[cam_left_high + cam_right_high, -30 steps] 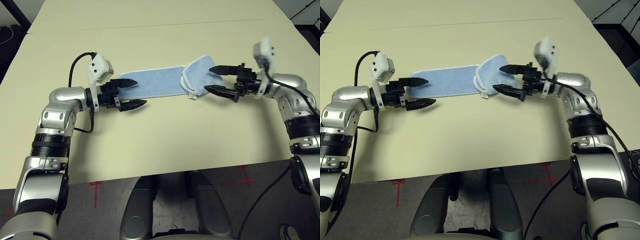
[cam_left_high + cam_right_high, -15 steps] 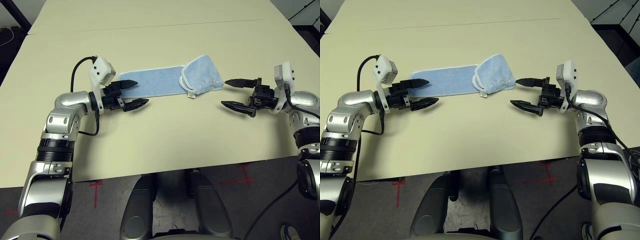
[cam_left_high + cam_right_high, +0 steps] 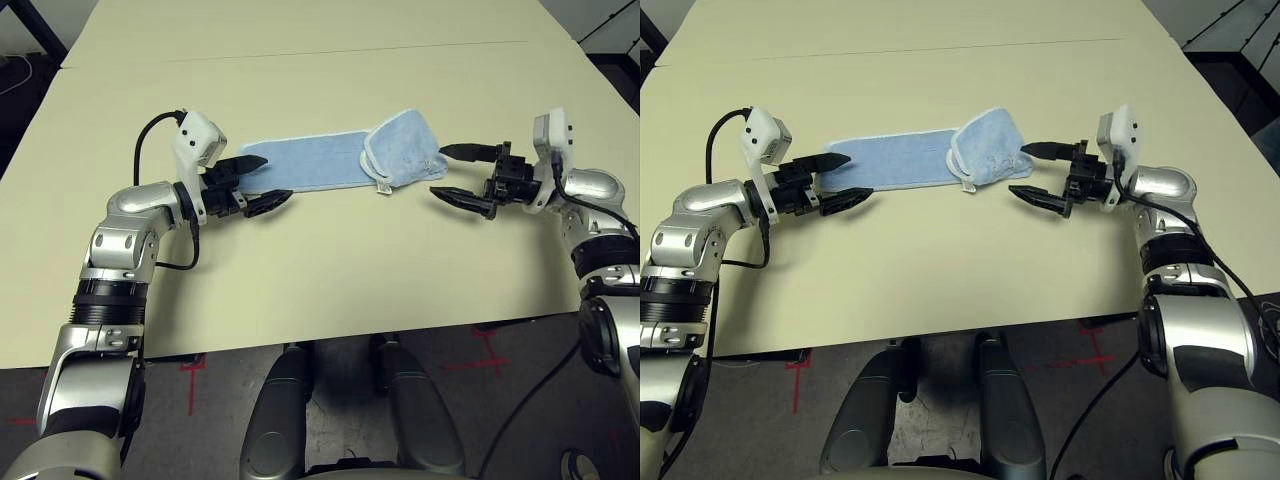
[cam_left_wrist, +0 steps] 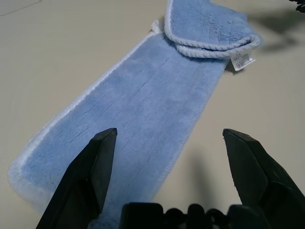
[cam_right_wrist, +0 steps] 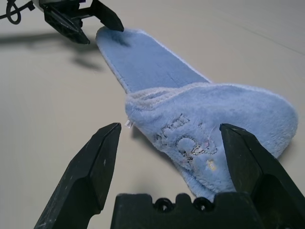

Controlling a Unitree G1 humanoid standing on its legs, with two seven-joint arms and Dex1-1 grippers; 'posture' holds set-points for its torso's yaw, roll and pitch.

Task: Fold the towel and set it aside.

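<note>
Both grippers, left (image 3: 256,183) and right (image 3: 462,177), gape empty at the towel (image 3: 310,163); each should pinch its end squarely.

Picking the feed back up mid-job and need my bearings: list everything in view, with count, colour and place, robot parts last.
towel: one, light blue with white edging, lying as a long strip across the middle of the table, its right end folded back over itself
tag: one, small and white, at the folded end's near edge
table: one, beige, a seam line running across its far part
floor marks: red crosses on the grey floor at the table's near edge
left gripper: one, black fingers, open, at the towel's left end
right gripper: one, black fingers, open, just right of the folded end, not touching it
</note>
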